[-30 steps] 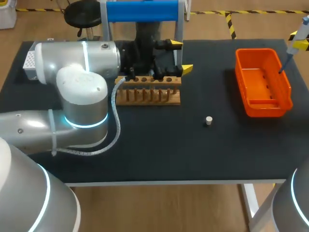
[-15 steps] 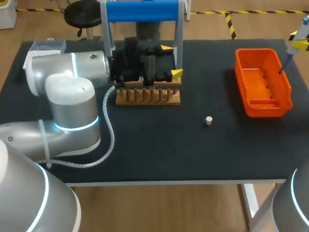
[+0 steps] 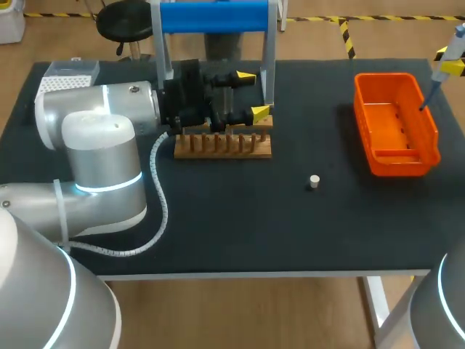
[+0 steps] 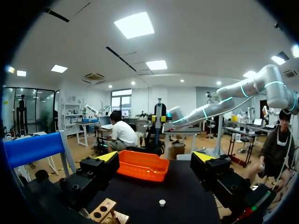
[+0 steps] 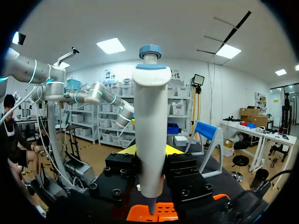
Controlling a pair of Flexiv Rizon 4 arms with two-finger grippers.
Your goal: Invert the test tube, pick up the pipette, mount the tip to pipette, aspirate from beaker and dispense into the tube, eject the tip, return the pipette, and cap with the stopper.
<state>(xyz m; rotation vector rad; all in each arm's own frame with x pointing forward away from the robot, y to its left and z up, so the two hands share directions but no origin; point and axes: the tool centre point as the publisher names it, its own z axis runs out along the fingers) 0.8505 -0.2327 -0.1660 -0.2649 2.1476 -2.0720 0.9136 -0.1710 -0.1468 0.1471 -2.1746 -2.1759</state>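
Gripping 1 pipette point(image 5: 150, 135) (right pincer point(image 5: 150, 151))

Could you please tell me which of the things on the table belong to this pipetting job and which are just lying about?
For the job:
pipette, held in the right gripper
stopper
wooden test tube rack, by the left gripper
perforated white box, probably tips

Not named in the task:
orange bin, possibly for ejected tips
blue-topped stand, possibly the pipette's

Lab bench: black table point(image 3: 240, 225), wooden test-tube rack point(image 3: 223, 144), orange bin point(image 3: 389, 116), pipette point(image 5: 150, 135).
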